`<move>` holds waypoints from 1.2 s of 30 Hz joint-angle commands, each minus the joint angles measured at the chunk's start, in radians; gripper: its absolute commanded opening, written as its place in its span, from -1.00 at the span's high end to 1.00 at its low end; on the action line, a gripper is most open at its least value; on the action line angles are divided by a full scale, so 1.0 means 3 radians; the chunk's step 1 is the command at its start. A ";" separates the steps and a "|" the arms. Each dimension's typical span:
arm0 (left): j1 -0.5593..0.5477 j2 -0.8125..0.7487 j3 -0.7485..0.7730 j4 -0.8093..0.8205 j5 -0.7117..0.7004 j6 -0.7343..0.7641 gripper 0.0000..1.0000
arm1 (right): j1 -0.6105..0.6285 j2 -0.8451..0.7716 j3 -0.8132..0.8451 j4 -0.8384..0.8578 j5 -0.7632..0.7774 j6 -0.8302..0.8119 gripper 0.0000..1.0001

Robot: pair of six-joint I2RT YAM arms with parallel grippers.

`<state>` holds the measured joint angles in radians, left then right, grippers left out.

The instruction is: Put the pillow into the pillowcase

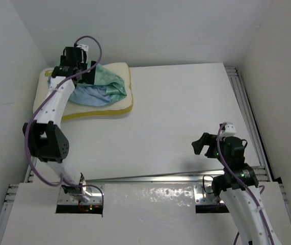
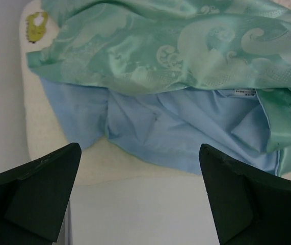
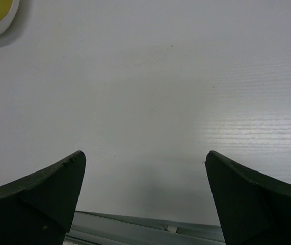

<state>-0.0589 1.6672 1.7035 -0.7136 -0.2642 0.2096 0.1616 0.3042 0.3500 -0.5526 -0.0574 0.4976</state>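
Cream pillow (image 1: pixel 115 104) with a yellow edge seam lies flat in the upper left of the top view, on the white table (image 1: pixel 186 102) near the left wall. We see the left gripper (image 2: pixel 139 149) above the pillow's left part, jaws spread wide and holding nothing. In the left wrist view its dark fingers (image 2: pixel 43 189) fill the lower corners, with cloth and pillow edge showing between them, unpinched. The tips touch nothing.

Purple cable (image 1: pixel 32 153) loops along the left arm.

The pillowcase (image 1: pixel 103 86) lies bunched on top of the pillow, just right of the left gripper. Its shiny sea-green face with a swirl pattern is uppermost, and the plain light blue face shows below it. The pillow is not inside.

A yellow-green mark (image 2: pixel 36 25) sits on the pillow corner at the upper left of the wrist view, just beside the green cloth's edge. A small white label (image 2: pixel 244 92) shows where green meets blue, right of centre.

The right gripper (image 3: pixel 144 152) is at the lower right of the top view, well apart from the pillow and pillowcase, jaws released wide with nothing between them. Its wrist view shows the tabletop, a pillow corner at upper left, and a metal rail (image 3: pixel 135 224) along the bottom edge.
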 commanded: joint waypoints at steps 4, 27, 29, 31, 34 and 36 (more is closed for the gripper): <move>0.0007 0.0588 0.0201 0.0696 0.0221 -0.0145 -0.99 | 0.0024 0.0075 -0.0042 0.0170 -0.0182 -0.0017 -0.97; -0.0379 0.0569 0.0485 0.1222 0.0936 0.1038 1.00 | 0.0019 0.0407 0.0433 0.0057 0.0467 -0.0037 -0.82; -0.0595 0.0212 0.0341 0.1233 0.1130 0.1284 1.00 | 0.0019 0.0611 0.0576 0.0073 0.0519 -0.0089 -0.79; -0.0856 -0.0080 0.0202 0.1238 0.1575 0.1265 1.00 | 0.0024 0.0790 0.0862 0.0098 0.0539 -0.0109 -0.78; -0.1239 -0.0204 0.0334 0.1167 0.1755 0.1061 1.00 | 0.0024 0.1209 0.1389 0.0103 0.0407 -0.0206 -0.77; -0.1541 -0.0229 0.0478 0.1151 0.1750 0.0943 1.00 | 0.0024 0.1496 0.1808 0.0108 0.0202 -0.0288 -0.78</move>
<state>-0.4538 1.6192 1.8008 -0.3985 0.1635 0.5152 0.1616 0.6743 0.7418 -0.5774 0.0586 0.4606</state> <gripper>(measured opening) 0.004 0.887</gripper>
